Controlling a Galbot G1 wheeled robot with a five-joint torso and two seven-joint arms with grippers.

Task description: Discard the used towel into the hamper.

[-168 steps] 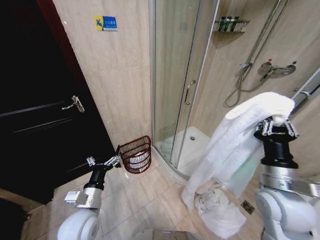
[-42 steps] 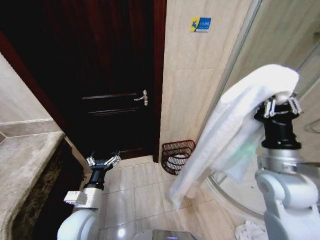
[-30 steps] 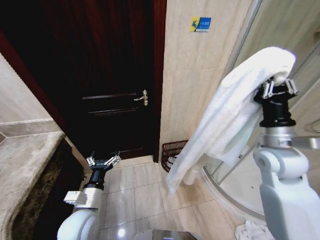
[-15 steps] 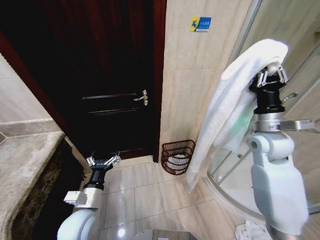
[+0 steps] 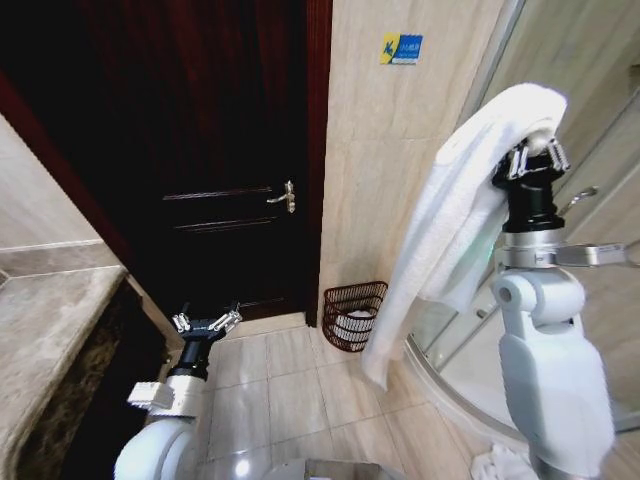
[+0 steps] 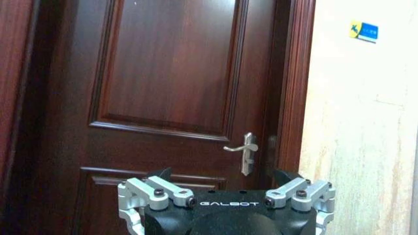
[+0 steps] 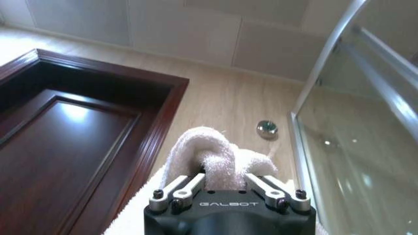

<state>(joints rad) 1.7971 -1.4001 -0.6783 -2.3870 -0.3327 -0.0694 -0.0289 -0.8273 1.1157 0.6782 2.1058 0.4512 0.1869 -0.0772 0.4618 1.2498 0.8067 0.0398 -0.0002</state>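
High at 2 o'clock: right pincer [image 5: 533,158] clenched on white towel [image 5: 450,230], towel draped over it, hanging toward floor. Hamper [image 5: 354,314] on floor tiles at 5 o'clock of centre, against wall beside dark door [image 5: 200,150]. Left pincer [image 5: 206,322] low at 7 o'clock, fingers spread, idle.

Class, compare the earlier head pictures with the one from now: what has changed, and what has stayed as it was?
The camera turned from the shower to the door. The right gripper, still shut on the towel, moved leftward, towards the hamper. The left gripper stayed low and open; the hamper stayed by the wall.
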